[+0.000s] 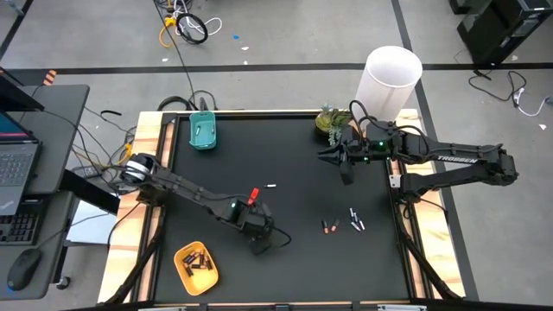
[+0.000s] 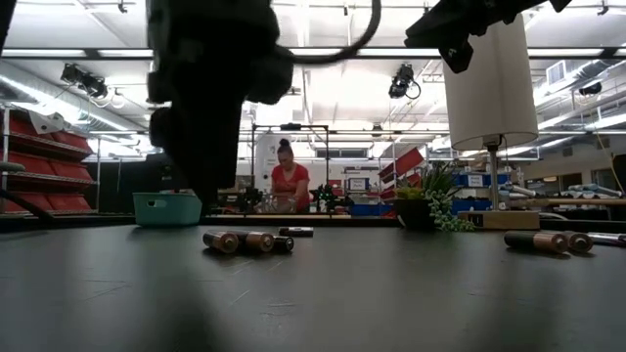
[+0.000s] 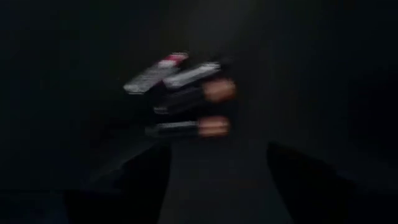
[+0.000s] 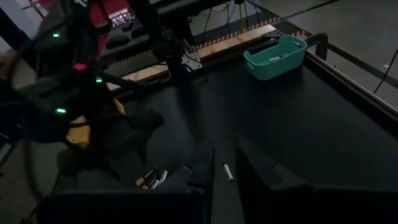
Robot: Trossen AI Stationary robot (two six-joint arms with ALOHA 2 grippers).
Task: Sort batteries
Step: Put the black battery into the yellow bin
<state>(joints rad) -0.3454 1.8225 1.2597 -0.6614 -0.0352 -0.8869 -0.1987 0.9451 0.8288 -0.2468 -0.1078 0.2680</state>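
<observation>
Several batteries lie loose on the black table: a dark pair and pale ones right of centre, and one pale battery near the middle. More dark batteries sit in the yellow oval tray. The teal tray stands at the far left. My left gripper hovers open near the near edge, left of the loose group; its wrist view shows that cluster of batteries ahead of the gripper. My right gripper is open and raised over the far right of the table.
A tall white cylinder and a small plant stand at the table's far right corner. Wooden rails frame the mat. A person sits in the room beyond the far edge. Bare mat lies between the arms.
</observation>
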